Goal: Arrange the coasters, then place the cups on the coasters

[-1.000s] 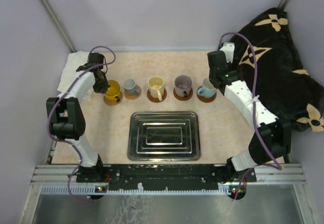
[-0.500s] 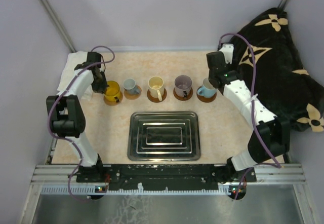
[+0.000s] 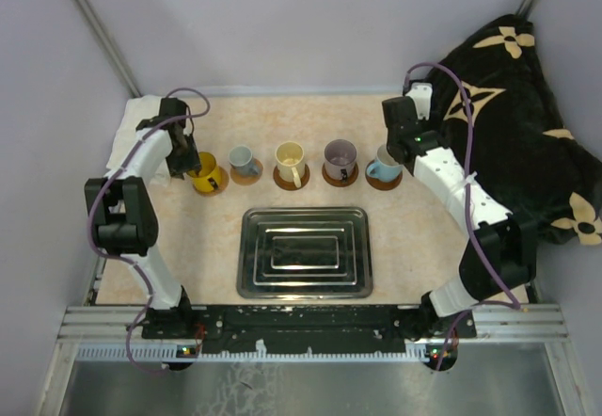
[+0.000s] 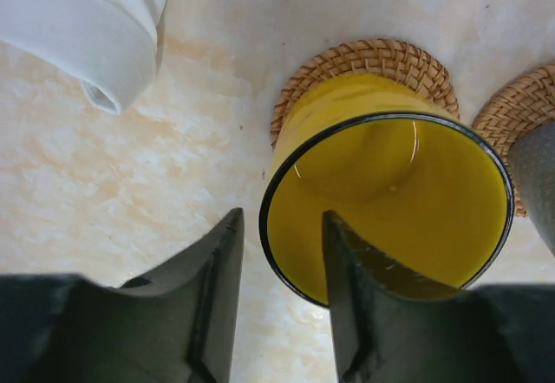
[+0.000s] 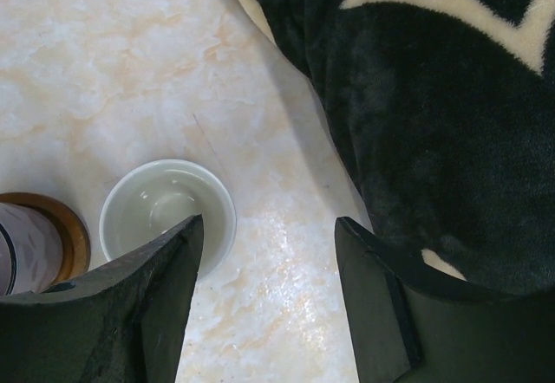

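Cups (image 3: 290,160) are standing in a row across the bench (image 3: 310,120), five of them, each resting on one of the coasters (image 3: 385,184). I am holding my left fingers (image 4: 212,314) at the yellow cup (image 4: 386,201) at the left end of the row. They are standing narrowly parted, one outside the wall and one over the inside of the rim. A sliver of bench is showing between the outer finger and the cup, so I am not clamping it. That cup is sitting on its woven coaster (image 4: 381,54), near a white cloth (image 4: 78,28). My right fingers (image 5: 373,305) are hanging wide apart and gripping nothing, above the light blue cup (image 5: 165,210) at the right end, close to a black blanket (image 5: 434,140). A steel tray (image 3: 303,289) is lying in front of the row.
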